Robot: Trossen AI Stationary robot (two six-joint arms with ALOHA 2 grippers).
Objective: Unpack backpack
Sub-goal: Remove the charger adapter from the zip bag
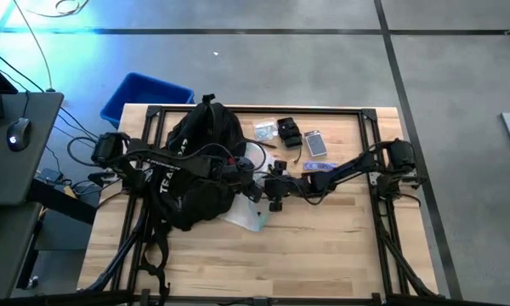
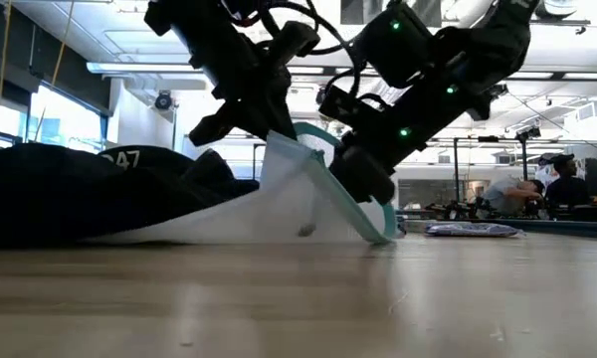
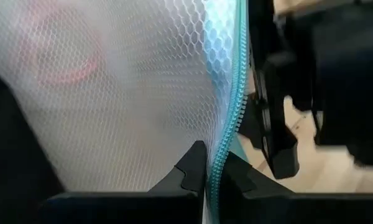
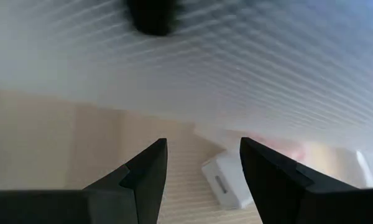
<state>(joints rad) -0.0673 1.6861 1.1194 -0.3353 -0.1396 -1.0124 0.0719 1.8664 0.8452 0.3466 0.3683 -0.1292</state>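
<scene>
L pincer (image 3: 206, 171) shut, mid-table | R pincer (image 4: 202, 165) part-open, close beside L

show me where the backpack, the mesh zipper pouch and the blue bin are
backpack (image 1: 200, 170): high view, on its black fabric body.
mesh zipper pouch (image 2: 279, 214): low view, on its white mesh side.
blue bin (image 1: 136, 92): high view, on its inside floor.

floor (image 1: 263, 76): grey concrete, dark seam lines crossing beyond the table
table (image 1: 323, 246): light wood planks
desk (image 1: 17, 144): dark, left of the table, mouse (image 1: 17, 133) on top
cables (image 1: 76, 161): between desk and table
ceiling (image 2: 99, 40): white, strip lights
windows (image 2: 60, 119): bright, far left
people (image 2: 537, 189): seated far beyond the table, right side
</scene>
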